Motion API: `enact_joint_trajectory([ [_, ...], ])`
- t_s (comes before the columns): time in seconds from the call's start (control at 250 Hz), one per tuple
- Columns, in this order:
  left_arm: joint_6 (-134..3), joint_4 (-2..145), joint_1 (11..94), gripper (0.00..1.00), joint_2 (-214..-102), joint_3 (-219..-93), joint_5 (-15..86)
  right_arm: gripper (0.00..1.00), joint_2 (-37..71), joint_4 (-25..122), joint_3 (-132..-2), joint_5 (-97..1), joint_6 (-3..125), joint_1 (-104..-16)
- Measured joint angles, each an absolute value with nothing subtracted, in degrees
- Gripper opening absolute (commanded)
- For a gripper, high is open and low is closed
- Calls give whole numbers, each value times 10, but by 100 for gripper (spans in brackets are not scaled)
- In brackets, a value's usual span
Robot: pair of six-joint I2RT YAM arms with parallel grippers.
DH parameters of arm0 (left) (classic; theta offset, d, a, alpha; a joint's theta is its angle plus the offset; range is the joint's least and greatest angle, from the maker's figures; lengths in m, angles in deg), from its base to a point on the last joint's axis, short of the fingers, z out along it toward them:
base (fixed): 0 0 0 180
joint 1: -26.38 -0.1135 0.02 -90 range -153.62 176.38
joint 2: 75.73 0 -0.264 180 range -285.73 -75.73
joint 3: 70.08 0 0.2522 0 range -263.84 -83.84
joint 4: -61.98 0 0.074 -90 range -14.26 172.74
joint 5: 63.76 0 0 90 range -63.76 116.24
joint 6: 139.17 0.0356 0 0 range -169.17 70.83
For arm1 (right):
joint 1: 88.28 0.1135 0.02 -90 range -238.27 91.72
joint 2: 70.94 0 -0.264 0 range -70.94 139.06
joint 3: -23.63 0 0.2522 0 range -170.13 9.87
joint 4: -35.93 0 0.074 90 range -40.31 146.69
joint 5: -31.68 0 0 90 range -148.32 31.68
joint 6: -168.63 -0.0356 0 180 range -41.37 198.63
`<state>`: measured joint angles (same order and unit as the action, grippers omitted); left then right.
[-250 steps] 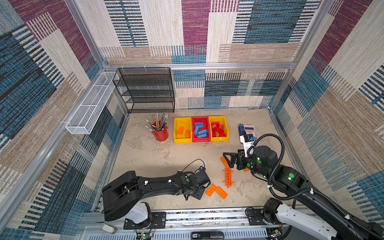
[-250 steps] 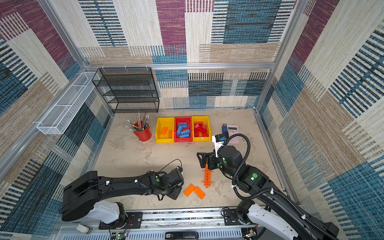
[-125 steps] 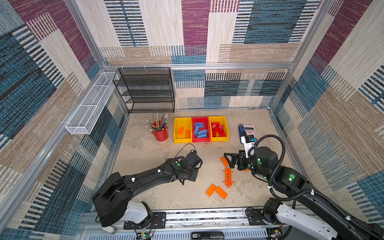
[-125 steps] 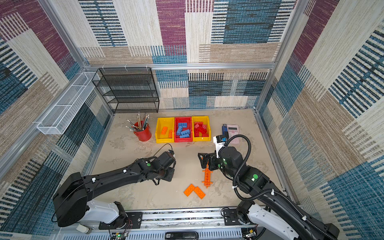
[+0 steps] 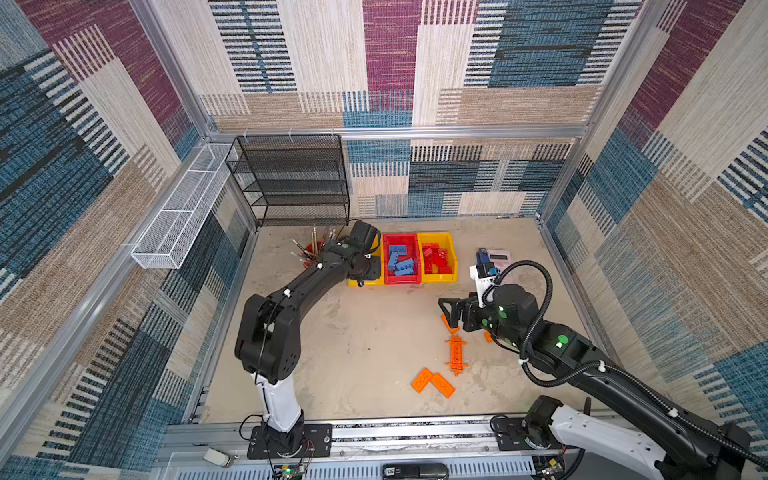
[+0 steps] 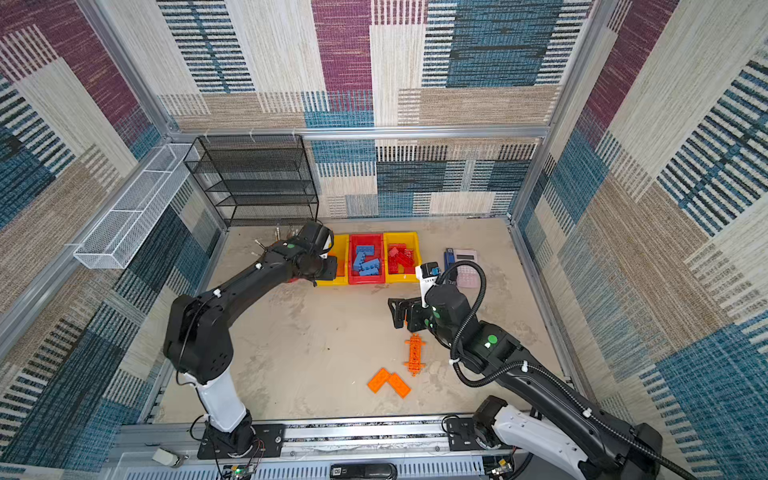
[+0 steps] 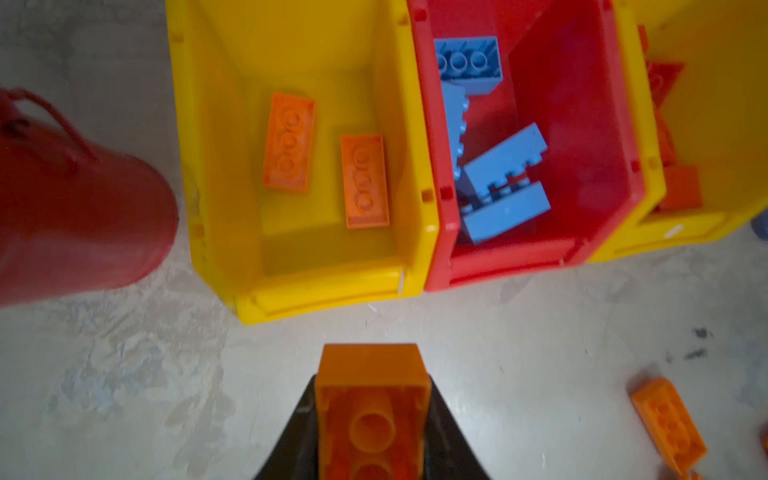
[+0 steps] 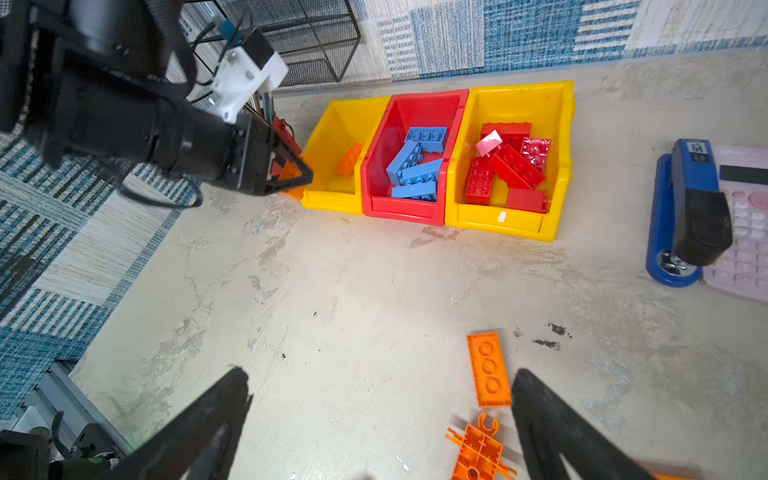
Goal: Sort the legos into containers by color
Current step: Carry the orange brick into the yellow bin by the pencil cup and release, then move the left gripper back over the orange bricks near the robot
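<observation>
On the pale surface [image 5: 365, 324] sits a yellow open-topped plastic bin [image 7: 328, 286] with two orange bricks [image 7: 289, 141] inside. The black left hand [image 8: 297, 176] squeezes tight around a small orange studded plastic brick [image 7: 370, 374] just beside that bin, so next it should move over the bin and let go. The black right hand [image 8: 382, 419] hangs spread wide, holding nothing, above loose orange bricks [image 8: 488, 370].

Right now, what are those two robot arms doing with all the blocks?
They are sorting blocks by color. The left gripper is shut on an orange block, just in front of the yellow bin holding two orange blocks. Blue blocks sit in the red bin, red blocks in the other yellow bin. The right gripper is open over the table beside a loose orange block. More orange pieces lie nearby.
</observation>
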<state>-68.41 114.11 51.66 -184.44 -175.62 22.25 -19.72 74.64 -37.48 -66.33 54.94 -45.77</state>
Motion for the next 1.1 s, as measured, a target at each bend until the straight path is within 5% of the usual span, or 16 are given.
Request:
enact_joint_trajectory([
  [0.216, -669, 1195, 493, 35, -1983, -1934, 235, 99, -168, 729, -389, -669, 565, -466],
  [0.336, -656, 1229, 482, 59, -2046, -2031, 236, 99, -155, 724, -393, -669, 573, -477],
  [0.528, -653, 1271, 475, 63, -2081, -2096, 244, 99, -150, 722, -393, -669, 579, -490],
  [0.924, -658, 1188, 558, 65, -1789, -1732, 249, 99, -171, 722, -401, -654, 578, -492],
  [1.1, -679, 1141, 645, 75, -1651, -1537, 235, 99, -195, 744, -384, -660, 570, -492],
])
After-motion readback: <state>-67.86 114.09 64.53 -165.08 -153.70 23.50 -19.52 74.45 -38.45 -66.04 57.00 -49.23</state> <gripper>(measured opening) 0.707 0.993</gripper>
